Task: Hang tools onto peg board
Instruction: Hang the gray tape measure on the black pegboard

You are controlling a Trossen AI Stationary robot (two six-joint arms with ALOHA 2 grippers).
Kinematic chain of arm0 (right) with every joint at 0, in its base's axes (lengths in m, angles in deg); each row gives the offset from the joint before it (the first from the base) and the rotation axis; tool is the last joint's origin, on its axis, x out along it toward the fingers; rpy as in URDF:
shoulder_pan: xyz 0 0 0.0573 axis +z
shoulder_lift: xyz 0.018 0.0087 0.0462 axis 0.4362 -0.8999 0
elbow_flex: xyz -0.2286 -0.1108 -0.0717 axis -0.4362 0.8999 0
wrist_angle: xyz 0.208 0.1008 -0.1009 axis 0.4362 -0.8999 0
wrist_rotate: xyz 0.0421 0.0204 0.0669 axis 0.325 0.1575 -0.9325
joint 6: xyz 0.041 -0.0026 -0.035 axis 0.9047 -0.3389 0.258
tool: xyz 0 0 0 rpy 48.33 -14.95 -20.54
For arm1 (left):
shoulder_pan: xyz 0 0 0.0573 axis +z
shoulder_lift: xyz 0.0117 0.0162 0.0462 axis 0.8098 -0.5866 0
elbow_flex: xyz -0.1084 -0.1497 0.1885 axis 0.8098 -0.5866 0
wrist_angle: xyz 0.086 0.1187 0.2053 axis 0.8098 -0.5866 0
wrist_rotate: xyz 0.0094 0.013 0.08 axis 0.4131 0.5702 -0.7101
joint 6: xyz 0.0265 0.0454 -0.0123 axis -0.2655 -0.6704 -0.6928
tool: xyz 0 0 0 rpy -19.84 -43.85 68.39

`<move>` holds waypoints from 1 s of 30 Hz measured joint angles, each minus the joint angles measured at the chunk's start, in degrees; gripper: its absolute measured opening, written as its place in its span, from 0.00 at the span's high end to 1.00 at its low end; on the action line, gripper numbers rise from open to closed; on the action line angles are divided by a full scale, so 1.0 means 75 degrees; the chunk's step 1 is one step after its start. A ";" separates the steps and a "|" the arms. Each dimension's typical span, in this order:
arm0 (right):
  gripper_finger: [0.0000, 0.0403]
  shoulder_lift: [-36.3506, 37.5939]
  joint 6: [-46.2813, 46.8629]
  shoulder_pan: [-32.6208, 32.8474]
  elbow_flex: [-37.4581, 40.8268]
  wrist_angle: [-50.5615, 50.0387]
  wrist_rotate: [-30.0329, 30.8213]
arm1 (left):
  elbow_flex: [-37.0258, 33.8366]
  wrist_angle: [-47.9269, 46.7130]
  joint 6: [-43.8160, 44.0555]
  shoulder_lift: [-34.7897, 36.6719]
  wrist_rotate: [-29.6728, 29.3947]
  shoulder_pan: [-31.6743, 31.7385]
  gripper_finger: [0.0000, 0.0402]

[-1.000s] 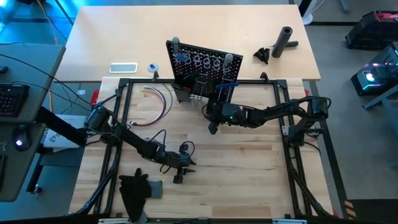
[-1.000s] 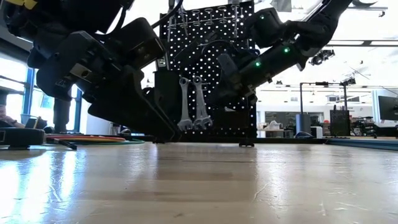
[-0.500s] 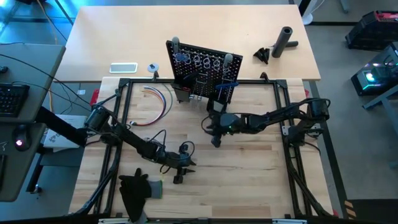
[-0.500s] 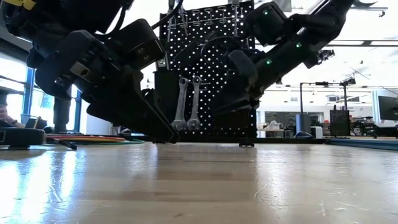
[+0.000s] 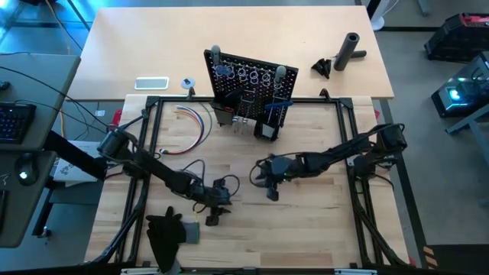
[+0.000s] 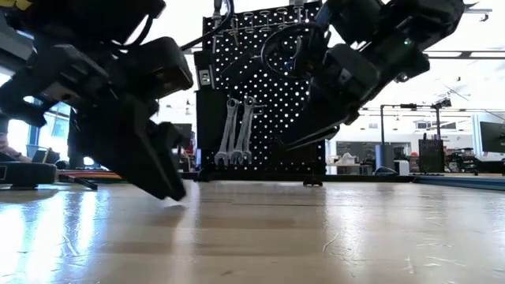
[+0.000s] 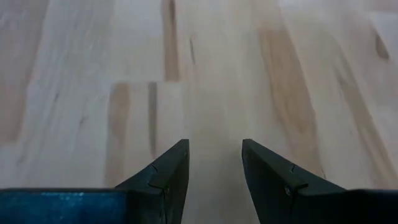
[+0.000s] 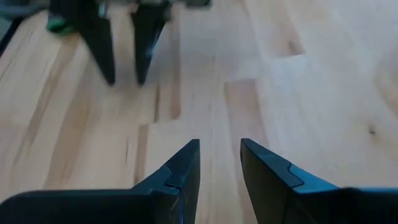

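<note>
Left gripper: the left gripper [image 5: 208, 218] is low over the wooden table [image 5: 306, 221], near the front-left part. Its 2 fingers [image 7: 163, 177] stand apart with a moderate gap, and only bare wood shows between them. It holds nothing.

Glove: a black glove [image 5: 164, 233] lies to the left of the left gripper and a little in front of it, at the table's front edge. It is not a tool.

Wires: a bundle of coloured wires [image 5: 197, 126] lies at the back-left, well apart from both grippers.

Peg board: the peg board [image 5: 248, 84] stands upright at the back middle of the table. 2 silver wrenches [image 6: 237, 130] hang on it already, long axis vertical, side by side and touching near the lower ends.

Right gripper: the right gripper [image 5: 272, 192] is near the middle of the table, in front of the peg board and apart from it. Its fingers [image 8: 177, 171] are also apart, with a narrower gap, and empty.

Key relation: the peg board lies behind both grippers; the right one is nearer to it. I see no loose tool on the wood near either gripper, so I judge that the next pick is not decided from these views.

Views: the high view gives the places of both arms. Only the low view shows the hanging wrenches clearly. The right wrist view shows the other arm's 2 fingers [image 8: 102, 43] pointing down at the wood, which the left wrist view confirms as empty.
</note>
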 joint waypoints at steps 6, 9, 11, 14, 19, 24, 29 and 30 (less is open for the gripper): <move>0.73 0.0000 -0.0174 0.0381 0.0000 -0.0247 0.0315 | 0.0000 -0.1476 0.0107 0.0938 -0.0293 -0.0007 0.65; 0.73 0.0000 -0.0199 0.0522 0.0003 -0.0383 0.0477 | 0.0000 -0.2592 0.0273 0.1526 -0.0609 -0.0020 0.65; 0.73 0.0000 -0.0195 0.0595 0.0003 -0.0440 0.0567 | 0.0000 -0.3556 0.0458 0.1945 -0.0853 -0.0025 0.65; 0.73 0.0000 -0.0190 0.0701 0.0003 -0.0549 0.0702 | 0.0000 -0.5163 0.0759 0.2507 -0.1289 -0.0042 0.65; 0.73 0.0000 -0.0184 0.0825 0.0003 -0.0557 0.0825 | 0.0000 -0.7422 0.1231 0.3316 -0.1797 -0.0023 0.65; 0.73 0.0000 -0.0181 0.0873 0.0003 -0.0555 0.1020 | 0.0000 -0.8609 0.1444 0.3930 -0.1799 0.0271 0.65; 0.73 0.0000 -0.0169 0.0873 0.0003 -0.0529 0.1034 | 0.0000 -0.8921 0.1092 0.4053 -0.1512 0.0732 0.65; 0.73 0.0000 -0.0143 0.0873 0.0003 -0.0533 0.1034 | 0.0000 -0.8928 0.0973 0.4021 -0.1386 0.0842 0.65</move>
